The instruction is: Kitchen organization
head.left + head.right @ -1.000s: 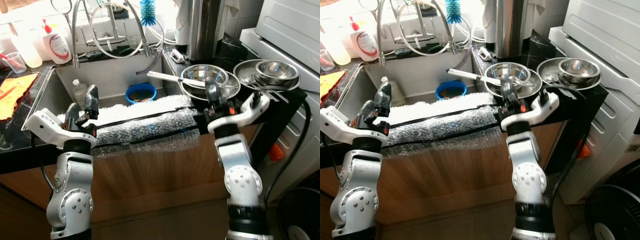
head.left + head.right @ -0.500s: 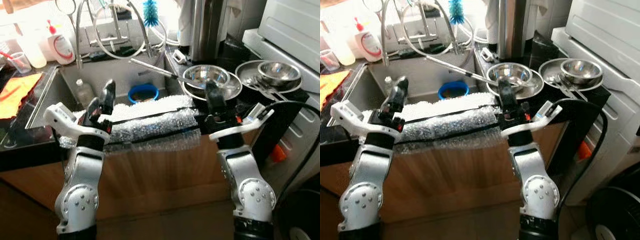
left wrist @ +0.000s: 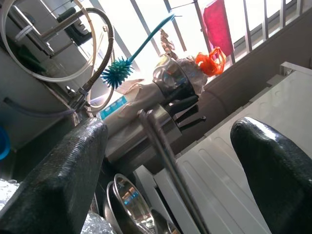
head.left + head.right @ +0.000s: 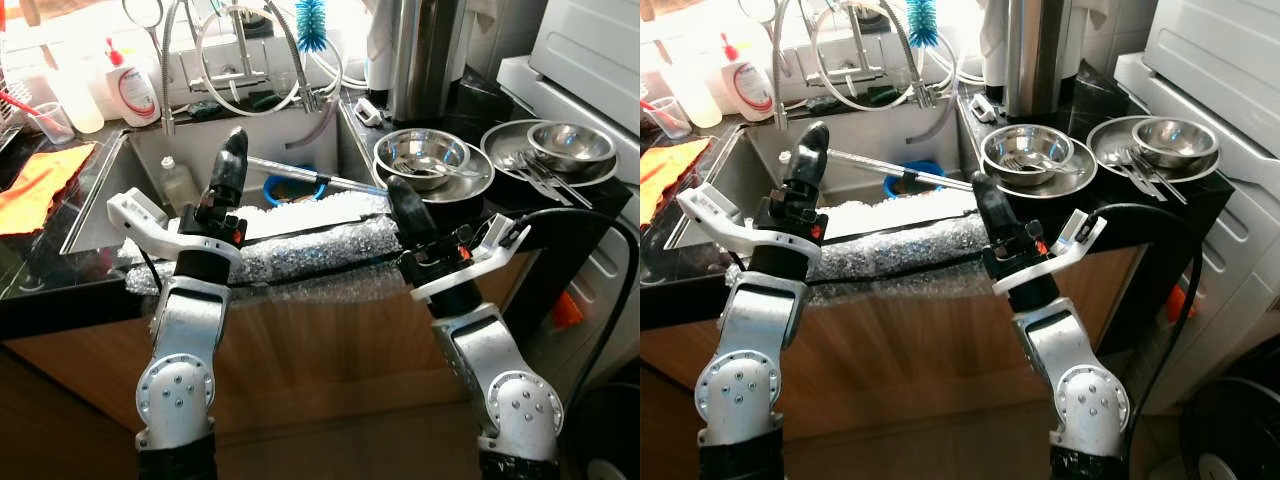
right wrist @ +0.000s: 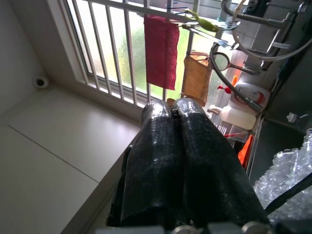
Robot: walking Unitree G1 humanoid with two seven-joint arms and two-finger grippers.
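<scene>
Steel sink sits in a black counter, with a white washing machine at the counter's right end. Bubble wrap with black tape strips lies along the sink's front edge, hanging a little over the wooden cabinet front.

Left gripper is raised over the front left part of the sink, above the wrap; fingers spread wide in the left wrist view, nothing between them. Right gripper is up at the right end of the wrap, at the sink's front right corner; fingers pressed flat together, holding a long metal rod.

Two steel plates on the counter right of the sink: near plate carries a bowl with cutlery in it, far plate carries a second bowl with cutlery beside it. The long metal rod reaches across the sink from the right gripper's fingertips toward the left gripper.

Orange cloth on the counter's left side. Blue bowl and a clear bottle are inside the sink. Soap bottle stands at the back left edge, teal bottle brush hangs by the tap hoses at the back.
</scene>
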